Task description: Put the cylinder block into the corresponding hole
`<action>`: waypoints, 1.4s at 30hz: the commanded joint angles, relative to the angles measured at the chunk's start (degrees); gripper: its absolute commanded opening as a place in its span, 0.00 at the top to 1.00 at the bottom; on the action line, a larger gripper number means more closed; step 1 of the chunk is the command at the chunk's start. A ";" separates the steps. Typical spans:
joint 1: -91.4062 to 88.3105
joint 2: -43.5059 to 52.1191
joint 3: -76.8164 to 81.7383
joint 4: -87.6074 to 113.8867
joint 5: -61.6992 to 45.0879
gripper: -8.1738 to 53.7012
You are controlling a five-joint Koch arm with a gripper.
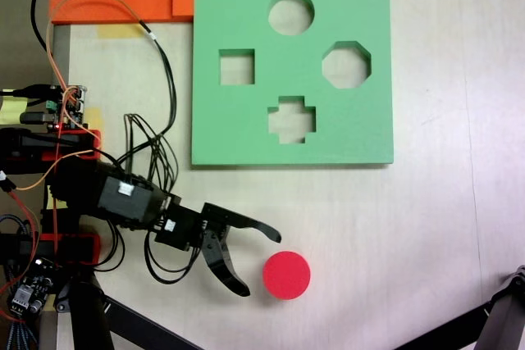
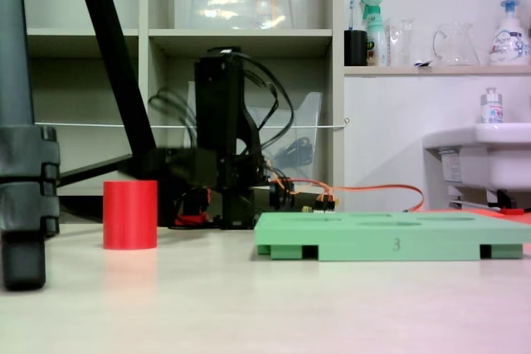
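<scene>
Pale tabletop (image 1: 426, 227), seen from above: the gripper (image 1: 261, 261), jaws spread and empty, lies just left of the upright cylinder block (image 1: 286, 275). Straddle it squarely, then carry it to the hole (image 1: 291, 12) (round cutout of the green board (image 1: 246, 129)).

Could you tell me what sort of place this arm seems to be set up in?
Probably a lab or workshop room rather than a home. Behind the table stand open shelves holding a clear plastic bin, a white sink with spray bottles above it, and a tripod leg beside the arm.
</scene>
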 commanded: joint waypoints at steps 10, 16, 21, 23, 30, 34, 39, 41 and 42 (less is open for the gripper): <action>1.85 -10.72 -10.02 -10.20 1.14 0.03; 2.90 -14.85 -18.19 -10.02 1.23 0.03; 2.90 -17.23 -24.70 -7.47 1.41 0.04; 2.72 -17.31 -25.84 -5.54 1.41 0.07; 1.76 -16.17 -26.02 0.35 1.49 0.44; 1.14 -15.73 -25.49 1.93 1.49 0.48; -3.08 -9.14 -24.35 2.11 1.49 0.54; -5.63 -4.66 -24.26 3.16 1.58 0.57; -7.73 -0.70 -24.26 5.98 1.58 0.57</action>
